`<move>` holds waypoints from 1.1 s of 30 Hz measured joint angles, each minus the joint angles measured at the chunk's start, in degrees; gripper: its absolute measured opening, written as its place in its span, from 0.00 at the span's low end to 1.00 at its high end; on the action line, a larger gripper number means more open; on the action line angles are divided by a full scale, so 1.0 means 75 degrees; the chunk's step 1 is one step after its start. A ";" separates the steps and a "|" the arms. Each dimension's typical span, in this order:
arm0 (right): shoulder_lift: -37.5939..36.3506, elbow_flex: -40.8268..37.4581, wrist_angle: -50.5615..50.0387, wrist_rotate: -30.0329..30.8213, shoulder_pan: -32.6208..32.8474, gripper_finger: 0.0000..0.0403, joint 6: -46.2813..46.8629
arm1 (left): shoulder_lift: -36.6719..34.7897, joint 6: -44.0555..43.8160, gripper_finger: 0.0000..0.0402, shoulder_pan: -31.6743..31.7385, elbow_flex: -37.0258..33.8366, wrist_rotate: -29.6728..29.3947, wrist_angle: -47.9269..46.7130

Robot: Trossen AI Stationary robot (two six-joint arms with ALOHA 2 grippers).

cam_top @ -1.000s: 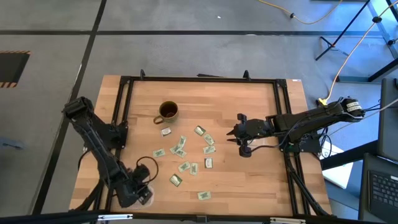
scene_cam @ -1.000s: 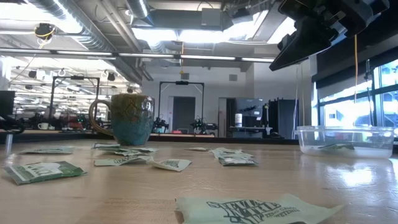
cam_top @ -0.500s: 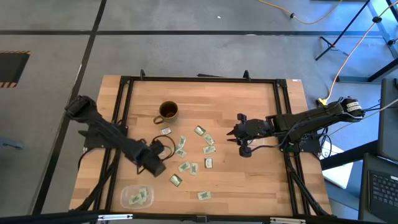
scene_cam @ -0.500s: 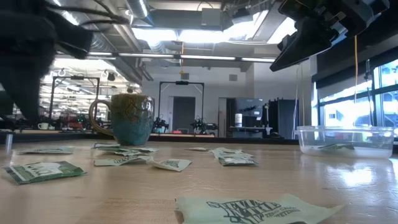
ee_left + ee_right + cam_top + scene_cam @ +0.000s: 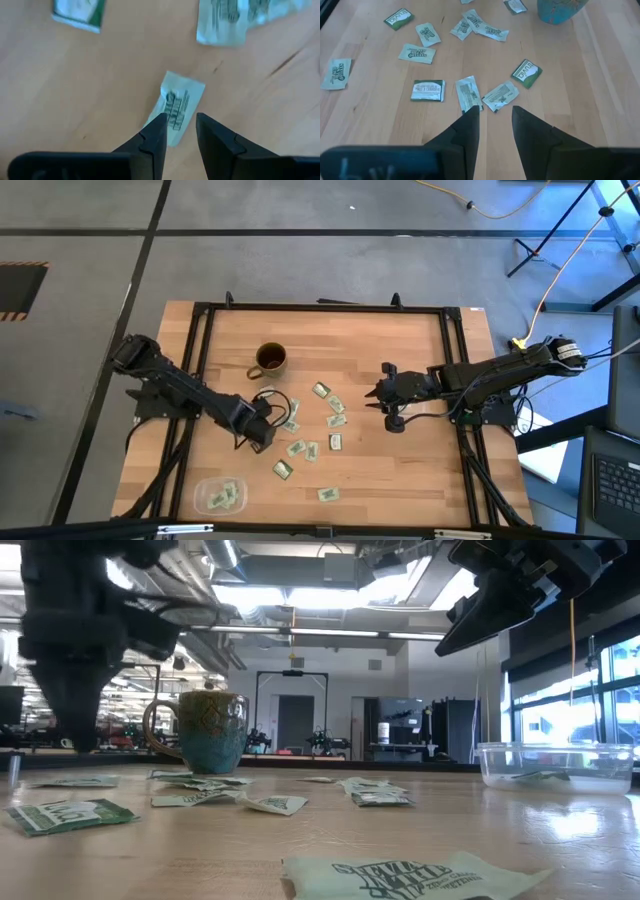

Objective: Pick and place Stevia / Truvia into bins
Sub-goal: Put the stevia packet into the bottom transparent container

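Left pincer [image 5: 262, 430] hung with fingers slightly apart over a green-and-white paper sachet [image 5: 177, 105] at 7 o'clock from the brown mug [image 5: 270, 359] — unheld on the wooden tabletop [image 5: 410, 470]. Right pincer [image 5: 375, 394] — parted, at 3 o'clock.

A teal mug [image 5: 208, 730] stands on the table [image 5: 200, 855] among scattered sachets [image 5: 70, 814]; a clear bin [image 5: 555, 766] sits near its right edge.

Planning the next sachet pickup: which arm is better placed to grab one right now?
Left, probably. The left gripper hangs directly over a sachet with its fingers open. The right gripper is parked beside the scatter, farther from any sachet.
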 joint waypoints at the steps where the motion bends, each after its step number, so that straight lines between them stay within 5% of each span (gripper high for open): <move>1: 0.0000 0.0000 0.0002 -0.0002 0.0000 0.30 -0.0002 | 0.0081 0.0064 0.24 0.0000 0.0000 0.0077 -0.0002; 23: 0.0000 0.0000 0.0003 -0.0003 -0.0001 0.30 0.0028 | 0.1060 0.0306 0.24 0.0262 0.0023 0.0724 -0.0005; 33: 0.0000 0.0000 0.0003 -0.0003 -0.0001 0.30 0.0029 | 0.1075 0.0316 0.11 0.0256 0.0015 0.0773 0.0040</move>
